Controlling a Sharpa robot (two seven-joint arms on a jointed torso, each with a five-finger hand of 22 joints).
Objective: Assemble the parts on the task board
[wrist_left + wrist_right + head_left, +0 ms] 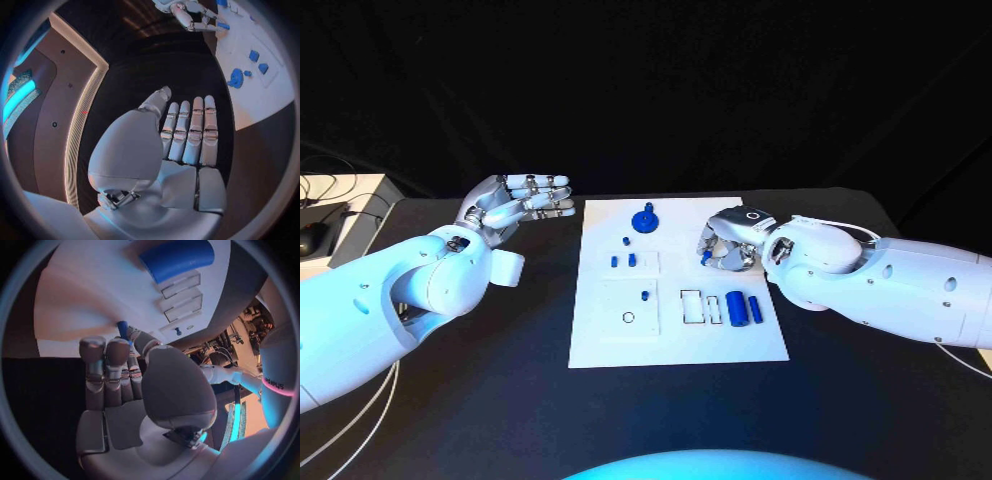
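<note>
Fingers (119,347) of the right hand (730,243) pinch a small blue part (122,329) at their tips, over the task board's (678,335) right side; its long axis runs in line with the fingers, pointing away from the palm. Nearer the robot, a larger blue cylinder (737,308) lies lengthwise near-to-far on the board. Left hand (524,203) hovers over the worktop (473,400) left of the board, fingers straight, side by side, holding nothing.

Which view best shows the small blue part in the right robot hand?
Right wrist view: the part stands out at the right robot hand's fingertips. In the head view the hand mostly hides it; the left wrist view shows it tiny.
</note>
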